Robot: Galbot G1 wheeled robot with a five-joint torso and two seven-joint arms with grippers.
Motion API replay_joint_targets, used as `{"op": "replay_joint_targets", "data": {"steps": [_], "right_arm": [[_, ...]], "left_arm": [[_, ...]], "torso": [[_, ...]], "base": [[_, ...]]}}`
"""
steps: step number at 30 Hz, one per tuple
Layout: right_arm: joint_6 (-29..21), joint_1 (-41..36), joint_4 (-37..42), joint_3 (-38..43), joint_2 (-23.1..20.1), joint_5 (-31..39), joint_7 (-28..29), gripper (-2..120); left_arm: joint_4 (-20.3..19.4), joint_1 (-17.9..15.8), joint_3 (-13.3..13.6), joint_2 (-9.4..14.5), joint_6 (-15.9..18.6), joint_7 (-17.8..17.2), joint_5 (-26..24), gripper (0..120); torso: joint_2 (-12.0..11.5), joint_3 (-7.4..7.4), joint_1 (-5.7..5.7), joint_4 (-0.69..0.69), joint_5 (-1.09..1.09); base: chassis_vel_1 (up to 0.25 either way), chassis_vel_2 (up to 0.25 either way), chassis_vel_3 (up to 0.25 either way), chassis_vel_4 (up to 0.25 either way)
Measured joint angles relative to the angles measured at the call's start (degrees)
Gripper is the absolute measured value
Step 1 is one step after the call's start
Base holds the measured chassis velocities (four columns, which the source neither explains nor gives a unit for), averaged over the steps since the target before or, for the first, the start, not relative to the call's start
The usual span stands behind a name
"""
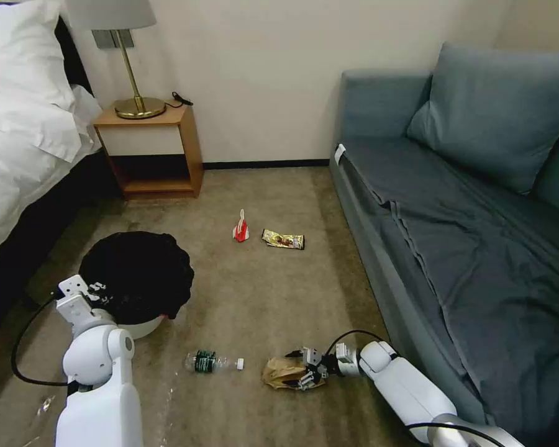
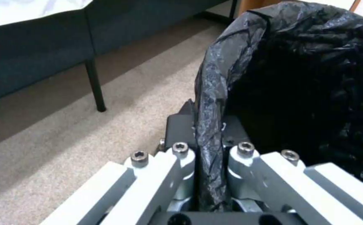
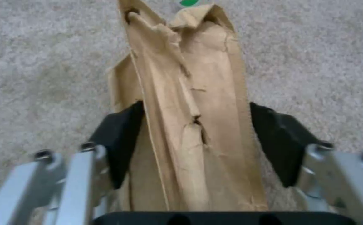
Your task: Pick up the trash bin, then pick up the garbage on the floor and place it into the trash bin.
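**Inspector:** State the condition of each end effector.

**Operator:** My left end effector (image 2: 208, 156) is clamped on the rim of the trash bin (image 1: 144, 326), pinching the black liner (image 2: 298, 81) between its two pads. The bin sits low at my left, beside the bed (image 1: 18, 155); whether it has left the carpet (image 1: 261, 292) I cannot tell. My right end effector (image 3: 193, 140) is down at the floor with its pads (image 3: 121, 140) on either side of the brown paper bag (image 1: 282, 371). The pads touch the bag's sides, but I cannot confirm a firm clamp.

**Inspector:** Risks on the right side?

**Operator:** In my judgement, the bag is creased and torn along its middle. A squeeze could simply fold it flat, and it might slip out during the lift. The grip also sits near one end, so the free end may droop and catch the bin's rim on the way over.

**Inspector:** And the left?

**Operator:** The hold seems to bear largely on liner film. If the liner slides on the plastic wall, the bin could tilt or drop. The bunched liner also narrows the opening.

**Inspector:** Remaining items?

**Operator:** The bottle (image 1: 212, 361) lies just beside the bag, between bag and bin; a careless sweep could set it rolling. The red-and-white packet (image 1: 241, 227) and the gold wrapper (image 1: 283, 239) lie farther ahead, near each other.
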Motion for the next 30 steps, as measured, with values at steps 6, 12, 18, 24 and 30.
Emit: {"op": "replay_joint_targets", "data": {"steps": [6,12,18,24,30], "right_arm": [[0.00,-0.13,0.12,0.03,0.03,0.06,0.12,41],[-0.02,-0.32,0.46,0.05,-0.04,0.20,0.35,20],[0.05,-0.70,0.76,0.26,-0.05,0.55,0.90,1],[-0.90,-1.36,2.53,0.44,-0.57,3.71,0.62,0],[-4.65,-2.32,7.30,-2.15,-2.64,12.90,0.55,0]], "left_arm": [[0.41,-0.01,0.01,-0.08,-0.34,0.18,0.00,4],[0.42,0.06,-0.06,-0.10,-0.45,0.29,0.02,4],[0.28,0.46,0.10,-0.22,-0.67,0.43,0.02,4],[0.32,0.50,0.25,-0.24,-0.71,0.51,0.02,4],[0.31,0.42,0.21,-0.22,-0.69,0.52,-0.03,4]], "torso": [[0.00,-0.01,0.00,0.00,0.00],[0.00,0.00,0.00,0.00,0.00],[0.00,-0.01,0.00,0.00,0.00],[0.00,-0.01,0.00,0.00,0.00],[0.00,-0.01,0.00,-0.01,0.00]], "base": [[0.000,0.000,0.000,0.000],[0.000,0.000,0.000,0.000],[0.000,0.000,0.000,0.000],[0.000,0.000,0.000,0.000],[0.000,0.000,0.000,0.000]]}}
